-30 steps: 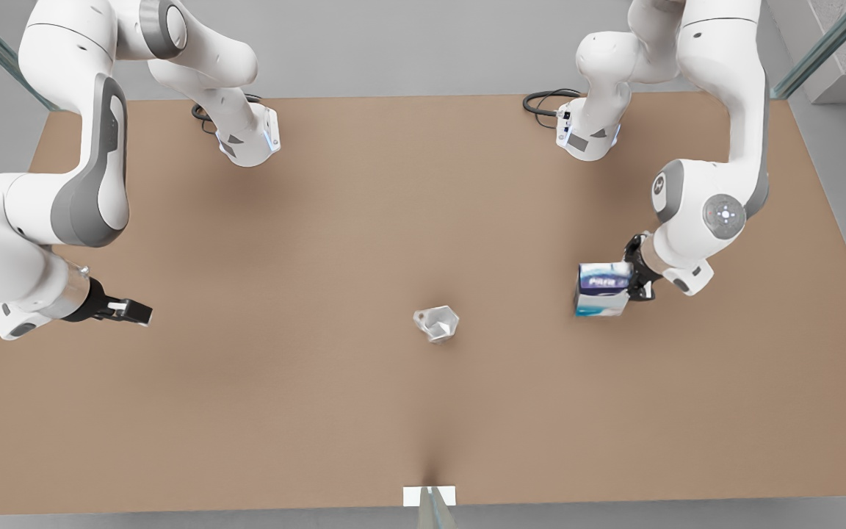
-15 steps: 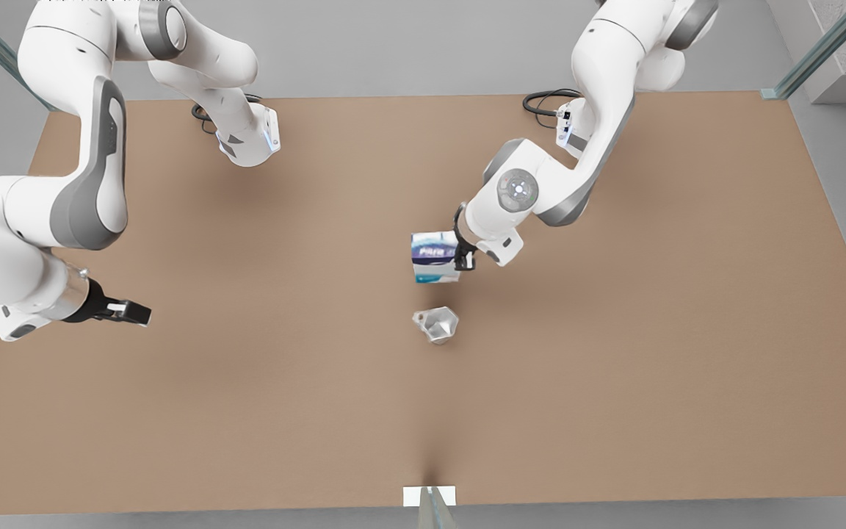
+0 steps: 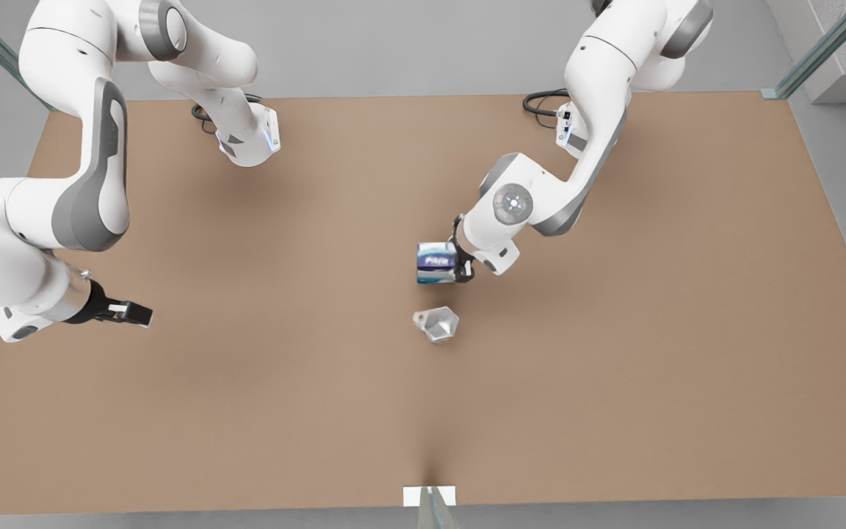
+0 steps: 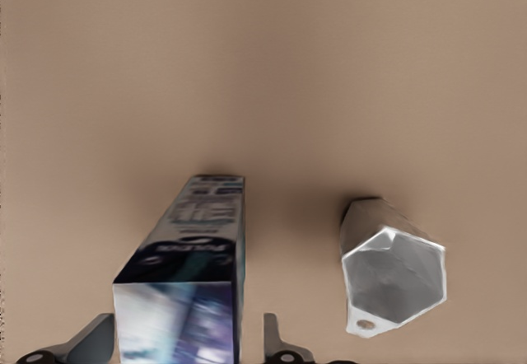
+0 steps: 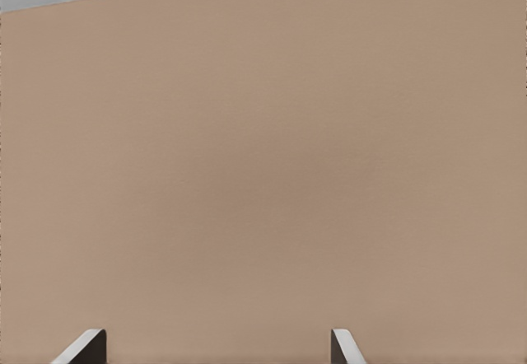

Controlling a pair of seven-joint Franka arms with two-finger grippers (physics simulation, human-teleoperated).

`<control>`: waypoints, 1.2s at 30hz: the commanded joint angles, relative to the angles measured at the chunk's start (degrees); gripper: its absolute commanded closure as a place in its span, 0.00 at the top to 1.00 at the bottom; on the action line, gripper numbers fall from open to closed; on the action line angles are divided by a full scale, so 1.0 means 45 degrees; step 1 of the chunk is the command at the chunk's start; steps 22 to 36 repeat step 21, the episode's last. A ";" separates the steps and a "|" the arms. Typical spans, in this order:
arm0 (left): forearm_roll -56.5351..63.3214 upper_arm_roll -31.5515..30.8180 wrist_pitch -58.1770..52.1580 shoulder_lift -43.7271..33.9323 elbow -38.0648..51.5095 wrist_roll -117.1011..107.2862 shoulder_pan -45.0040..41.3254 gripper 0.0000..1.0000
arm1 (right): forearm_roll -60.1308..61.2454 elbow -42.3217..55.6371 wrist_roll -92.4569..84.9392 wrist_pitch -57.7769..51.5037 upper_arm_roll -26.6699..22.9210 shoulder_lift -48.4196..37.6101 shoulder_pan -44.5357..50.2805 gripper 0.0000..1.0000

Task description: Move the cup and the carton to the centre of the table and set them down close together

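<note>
The white and teal carton (image 3: 435,263) with its dark blue top stands upright near the middle of the brown table (image 3: 283,411), its base at or just above the tabletop. My left gripper (image 3: 460,264) is open around it from the front view's right. The left wrist view has the carton (image 4: 185,273) between the fingertips (image 4: 272,339) of that gripper (image 4: 185,347). The pale grey faceted cup (image 3: 436,324) sits a short gap nearer the front edge, apart from the carton; the cup (image 4: 391,277) is upright. My right gripper (image 3: 140,314) waits open over the front view's left edge, bare table under its gripper (image 5: 218,347).
Both arm bases stand at the table's far edge, with black cables (image 3: 548,99) beside the one on the front view's right. A small white tag (image 3: 429,496) sits at the middle of the front edge. Open tabletop surrounds the cup and carton.
My left gripper carried the carton from the front view's right side to the centre, beside the cup, then sank lower. The cup and the right arm stayed still.
</note>
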 commanded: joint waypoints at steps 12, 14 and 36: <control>0.2178 0.3143 -0.7002 -0.2208 0.3594 2.6181 0.4803 1.00 | 0.0005 0.0029 0.0020 -0.0002 0.0000 -0.0040 0.0057 1.00; 0.2822 0.3671 -0.6962 -0.2657 0.3594 2.7127 0.4901 1.00 | 0.0005 0.0029 0.0000 -0.0002 0.0000 -0.0040 0.0038 1.00; 0.2940 0.3672 -0.7041 -0.2891 0.3555 2.7127 0.4881 1.00 | 0.0025 0.0009 0.0000 -0.0002 0.0000 -0.0021 -0.0001 1.00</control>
